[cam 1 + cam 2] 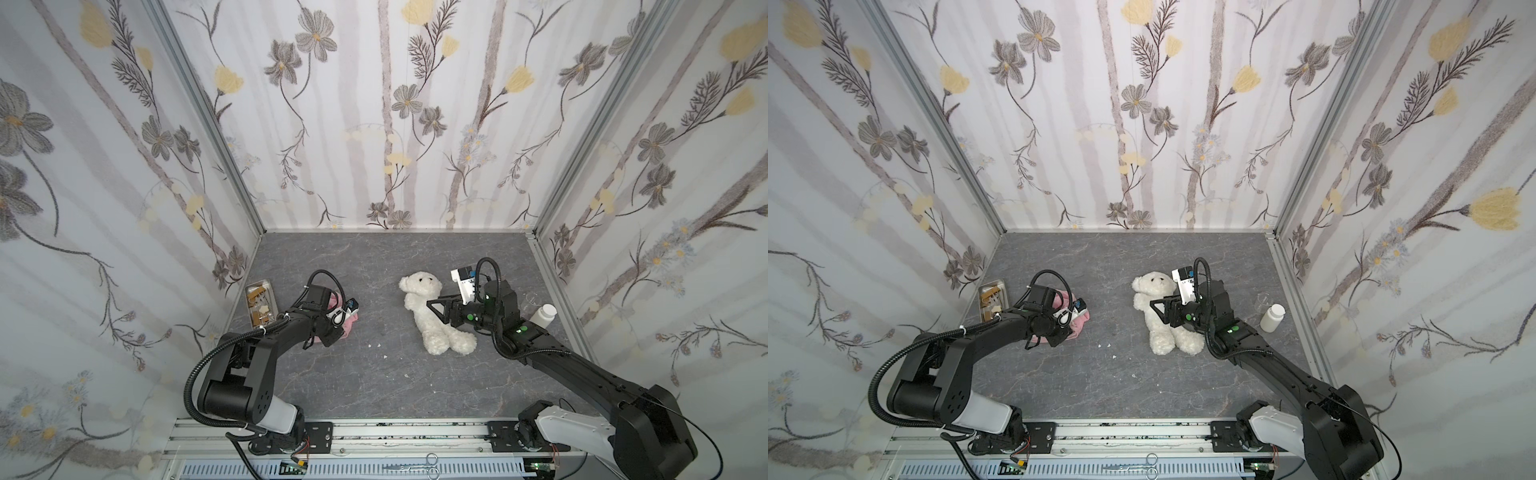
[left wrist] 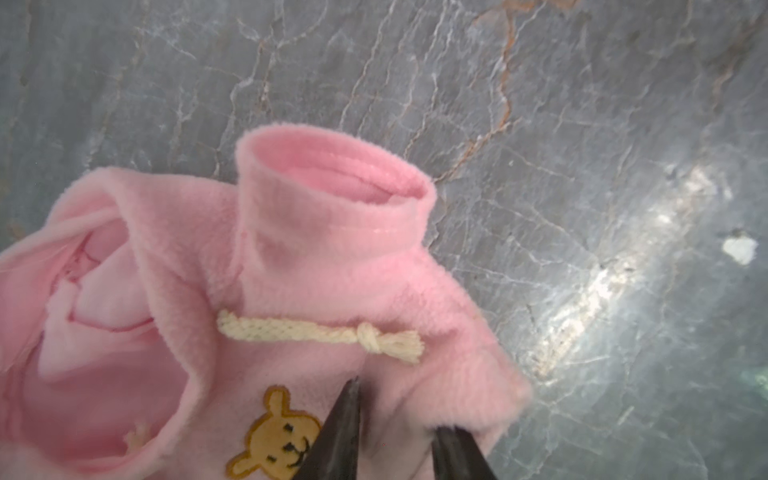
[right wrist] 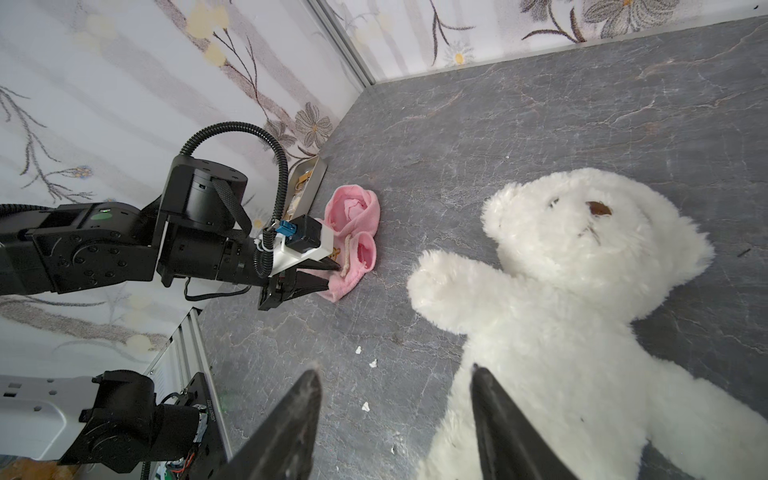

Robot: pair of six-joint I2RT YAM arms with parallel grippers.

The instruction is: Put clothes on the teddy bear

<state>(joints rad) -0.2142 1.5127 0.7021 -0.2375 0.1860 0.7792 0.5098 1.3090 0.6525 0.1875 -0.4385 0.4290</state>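
Pinching pink hoodie (image 2: 324, 257), left end effector (image 2: 399, 409) sits apart from teddy bear (image 3: 561, 332).

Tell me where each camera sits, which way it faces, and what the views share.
Top views: high over the near edge, facing down at the table, teddy bear and walls; left arm and right arm show.
Left wrist: on the left arm, looking along the left claw at the pink hoodie; only claw tips show.
Right wrist: on the right arm, looking past the open right claw at the teddy bear; left arm shows too.
Shared: top and right wrist views all show bear, hoodie, left arm.
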